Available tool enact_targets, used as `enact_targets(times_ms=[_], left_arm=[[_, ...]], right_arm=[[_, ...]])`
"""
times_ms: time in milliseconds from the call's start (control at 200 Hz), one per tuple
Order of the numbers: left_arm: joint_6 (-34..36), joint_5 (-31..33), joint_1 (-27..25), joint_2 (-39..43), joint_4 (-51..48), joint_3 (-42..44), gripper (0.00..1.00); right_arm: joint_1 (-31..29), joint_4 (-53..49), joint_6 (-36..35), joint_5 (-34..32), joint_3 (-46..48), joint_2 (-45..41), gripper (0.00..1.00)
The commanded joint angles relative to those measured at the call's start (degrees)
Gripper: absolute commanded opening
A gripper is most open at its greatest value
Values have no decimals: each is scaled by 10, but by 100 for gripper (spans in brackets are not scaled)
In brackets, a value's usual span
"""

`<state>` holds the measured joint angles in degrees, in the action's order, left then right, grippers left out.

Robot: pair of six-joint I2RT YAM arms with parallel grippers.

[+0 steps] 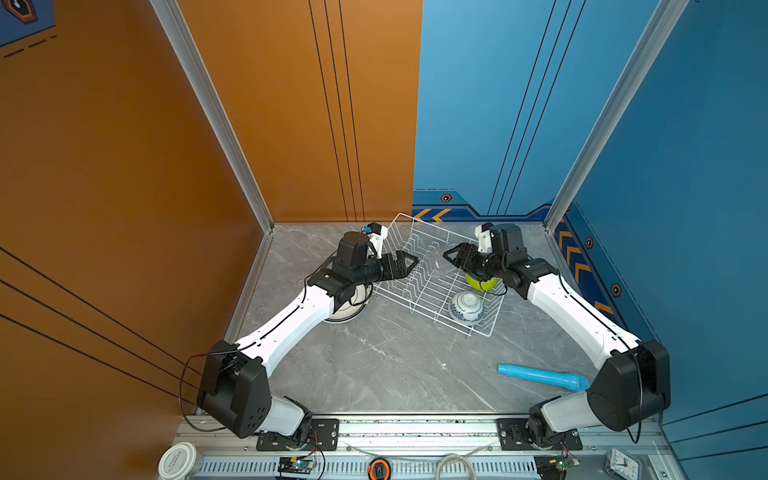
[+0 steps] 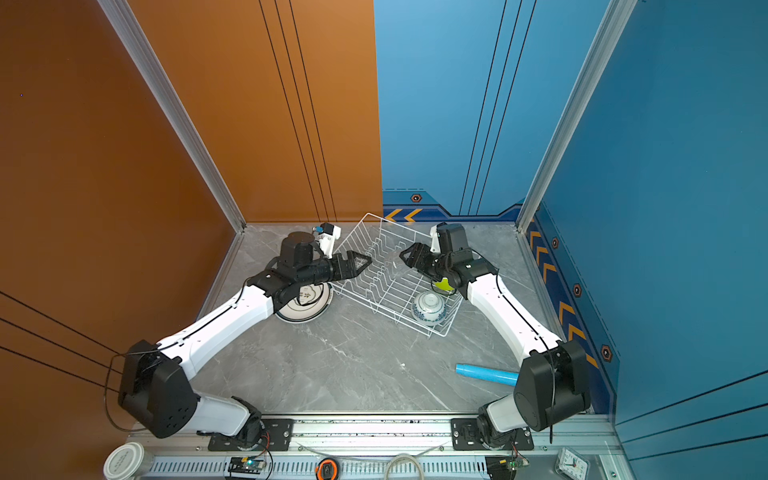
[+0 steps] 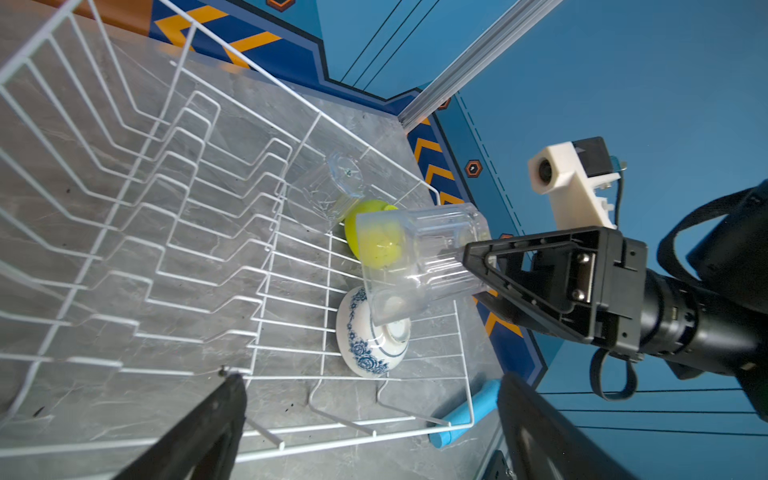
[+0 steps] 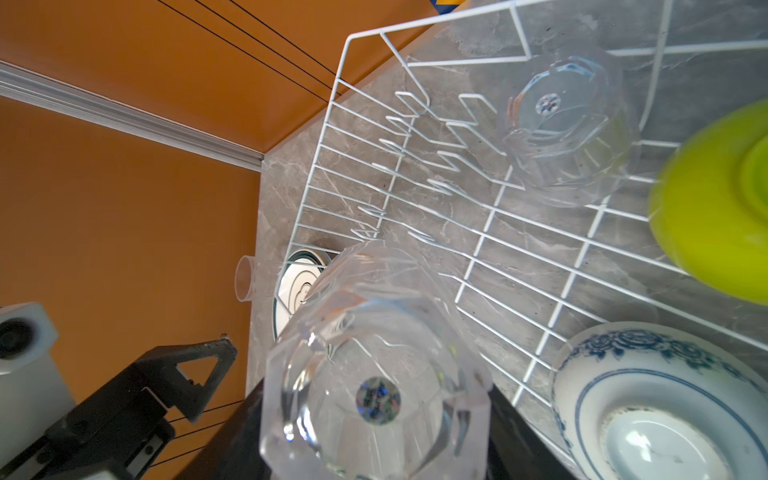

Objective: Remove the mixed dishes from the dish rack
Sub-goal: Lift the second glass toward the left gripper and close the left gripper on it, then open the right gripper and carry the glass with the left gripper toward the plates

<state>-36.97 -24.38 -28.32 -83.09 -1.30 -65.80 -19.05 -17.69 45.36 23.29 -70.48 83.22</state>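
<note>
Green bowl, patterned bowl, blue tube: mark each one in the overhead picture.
Green bowl [image 1: 483,284]: in a top view, on its visible outer wall.
Patterned bowl [image 1: 466,308]: in a top view, on its upturned side.
Blue tube [image 1: 540,376]: in a top view, about mid-length.

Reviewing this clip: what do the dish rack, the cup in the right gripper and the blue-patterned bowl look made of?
The dish rack looks like white-coated metal wire, judging by its bent rods. The clear cup in the right gripper is transparent and faceted: glass or hard plastic, I cannot tell. The blue-patterned bowl seems glazed ceramic, given its glossy sheen.
</note>
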Motion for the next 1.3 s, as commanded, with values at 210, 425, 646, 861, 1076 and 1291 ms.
enact_targets(times_ms=[210,425,646,861,1076,1291], left_arm=[[-47,-81,-14,-33,171,14,76],[-65,-97,-21,-54,206,4,68],[-84,-112,-23,-69,248,4,58],[-129,-156,-25,-98,309,-7,50],[-133,-165,-26,-101,329,-11,37],[-142,-154,-23,-98,329,-6,23]], right_arm=[[1,109,75,63,29,-59,42],[1,140,102,76,45,-72,42],[-6,153,110,93,44,-71,42],[-10,202,142,130,53,-60,42],[-22,209,145,147,44,-40,42],[-25,212,148,141,43,-32,43]])
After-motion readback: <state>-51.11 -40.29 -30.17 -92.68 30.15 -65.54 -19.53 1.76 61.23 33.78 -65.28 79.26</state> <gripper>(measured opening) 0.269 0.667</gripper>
